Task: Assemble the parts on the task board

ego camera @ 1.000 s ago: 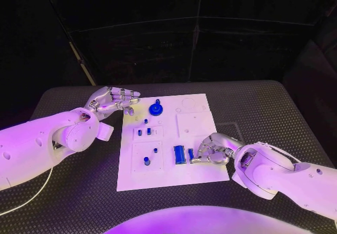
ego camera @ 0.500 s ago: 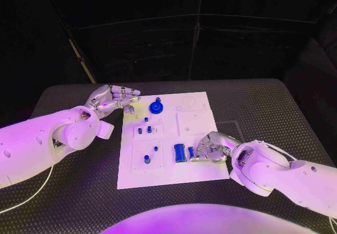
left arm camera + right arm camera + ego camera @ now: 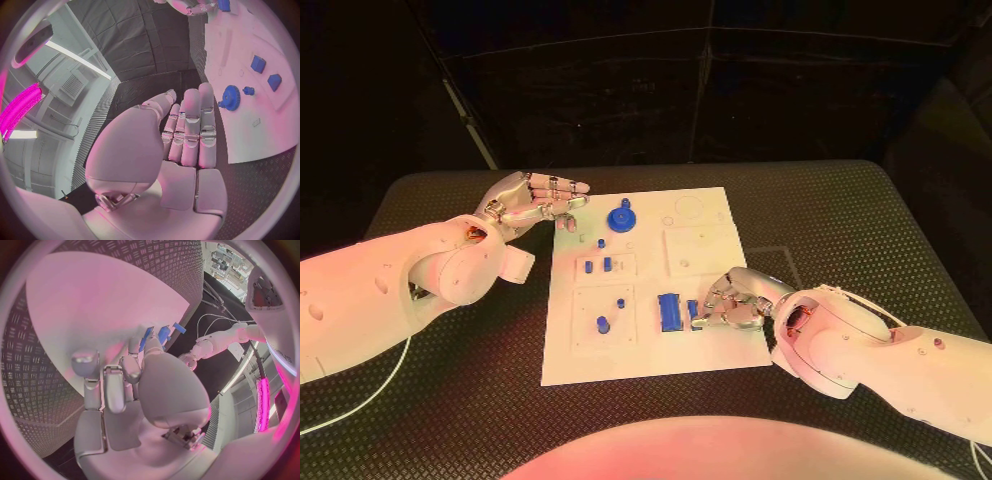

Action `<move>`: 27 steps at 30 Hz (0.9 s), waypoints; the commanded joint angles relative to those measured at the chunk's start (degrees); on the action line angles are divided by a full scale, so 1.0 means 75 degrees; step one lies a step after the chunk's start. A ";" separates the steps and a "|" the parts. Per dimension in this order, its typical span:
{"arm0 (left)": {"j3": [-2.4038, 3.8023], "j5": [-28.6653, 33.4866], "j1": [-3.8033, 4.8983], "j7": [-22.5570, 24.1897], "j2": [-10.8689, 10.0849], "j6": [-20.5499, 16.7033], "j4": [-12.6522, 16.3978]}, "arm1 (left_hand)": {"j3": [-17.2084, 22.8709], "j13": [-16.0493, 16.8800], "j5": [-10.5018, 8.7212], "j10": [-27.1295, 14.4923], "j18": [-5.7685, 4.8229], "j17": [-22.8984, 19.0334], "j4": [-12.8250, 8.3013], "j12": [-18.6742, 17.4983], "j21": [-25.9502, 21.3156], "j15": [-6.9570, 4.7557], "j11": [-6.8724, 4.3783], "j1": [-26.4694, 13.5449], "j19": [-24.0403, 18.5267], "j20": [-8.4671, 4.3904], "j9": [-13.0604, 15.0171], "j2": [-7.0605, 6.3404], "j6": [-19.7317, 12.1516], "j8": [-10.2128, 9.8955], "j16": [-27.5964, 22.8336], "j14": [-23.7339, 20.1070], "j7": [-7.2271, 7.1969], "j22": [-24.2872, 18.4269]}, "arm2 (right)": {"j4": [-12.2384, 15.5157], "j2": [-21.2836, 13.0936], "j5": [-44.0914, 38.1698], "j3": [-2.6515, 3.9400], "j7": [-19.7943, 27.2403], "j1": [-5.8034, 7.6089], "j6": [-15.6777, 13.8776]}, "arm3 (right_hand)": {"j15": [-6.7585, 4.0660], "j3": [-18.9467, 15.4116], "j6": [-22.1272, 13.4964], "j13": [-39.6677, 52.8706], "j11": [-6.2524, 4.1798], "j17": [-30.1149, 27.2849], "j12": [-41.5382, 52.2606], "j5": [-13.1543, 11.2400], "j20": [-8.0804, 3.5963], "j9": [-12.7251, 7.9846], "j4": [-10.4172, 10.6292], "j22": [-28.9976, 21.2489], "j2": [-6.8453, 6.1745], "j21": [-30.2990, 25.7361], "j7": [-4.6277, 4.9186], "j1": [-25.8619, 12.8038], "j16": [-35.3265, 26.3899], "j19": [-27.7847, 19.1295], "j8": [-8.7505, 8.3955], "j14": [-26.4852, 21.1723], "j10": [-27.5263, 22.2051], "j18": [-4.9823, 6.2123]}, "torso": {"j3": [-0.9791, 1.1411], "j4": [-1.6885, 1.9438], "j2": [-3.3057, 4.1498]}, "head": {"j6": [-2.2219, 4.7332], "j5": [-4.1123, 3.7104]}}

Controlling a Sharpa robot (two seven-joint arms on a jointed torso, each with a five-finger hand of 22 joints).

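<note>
A: Work surface? 
B: Black table with a ribbed, diamond-textured mat top (image 3: 459, 390), rounded corners at the far side.

A: Behind it? 
B: Dark panelled wall of black sheets (image 3: 632, 90), seams crossing in a grid; a thin pale rod (image 3: 469, 125) leans against it at far left.

A: Lighting? 
B: The left wrist view catches a long white strip light (image 3: 78, 59) overhead and a glowing magenta band (image 3: 19, 110) beside it.

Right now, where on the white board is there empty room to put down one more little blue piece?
The task board is bare along its near edge and around its far right corner, behind the right hand. It's crowded down the left side, from the blue gear to the small blue parts, and beside the blue blocks.
</note>
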 commanded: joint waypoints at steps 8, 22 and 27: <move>0.0008 0.0029 0.0006 0.0044 0.0013 0.0083 -0.0020 | 0.0007 0.0008 0.0004 -0.0081 0.0099 -0.0017 -0.0040 0.0042 -0.0050 0.0005 0.0008 -0.0011 -0.0050 0.0008 0.0009 0.0074 0.0002 0.0011 -0.0029 -0.0059 0.0001 -0.0015 | 0.0091 -0.0202 0.1937 -0.0002 0.1718 0.0010 -0.0837 | 0.0122 -0.0268 -0.0606 -0.0636 0.0191 -0.0059 -0.0710 0.0123 0.0090 -0.0098 0.0146 -0.1040 -0.0042 -0.0757 0.0233 -0.0126 -0.0581 -0.0619 -0.0335 0.0344 -0.0532 0.0212 | -0.0019 0.0013 -0.0037 | 0.0109 -0.0068; 0.0008 0.0572 0.0006 0.0422 0.0253 -0.0135 -0.0466 | -0.0777 0.0049 -0.0024 -0.0108 0.0077 -0.0379 0.0305 0.0306 -0.0808 0.0170 0.0027 -0.0512 -0.0808 0.0195 0.0003 0.0000 -0.0097 0.0015 -0.0678 -0.1040 -0.0026 -0.0532 | -0.2198 0.0671 0.6908 0.0009 0.5332 0.0876 -0.0798 | 0.0929 -0.0546 -0.1297 -0.4459 0.0953 0.0296 -0.4751 0.0620 0.0870 -0.0746 -0.0287 -0.4371 0.0519 -0.4600 0.0931 0.0830 -0.1288 -0.2349 -0.1152 -0.0765 -0.3514 0.0493 | -0.0200 -0.0083 -0.0439 | 0.0543 -0.0210; 0.0008 0.1125 -0.0001 0.0733 0.0666 -0.0395 -0.0949 | -0.1158 -0.0035 -0.0016 -0.0241 -0.0043 -0.1372 0.0444 0.0092 -0.2133 0.0640 0.0297 -0.0436 -0.2237 0.0597 -0.0006 0.0147 -0.0278 -0.0049 -0.2826 -0.2158 -0.0117 -0.1533 | -0.3345 0.1403 0.7725 0.0015 0.5951 0.1152 -0.0362 | 0.1205 -0.0661 -0.1106 -0.6050 0.1159 -0.1728 -0.6093 0.0530 0.1195 -0.1253 -0.0541 -0.5251 0.0702 -0.6069 0.1050 0.0888 -0.5107 -0.3153 -0.1629 -0.3238 -0.3424 0.0460 | -0.0235 -0.0085 -0.0617 | 0.0774 -0.0244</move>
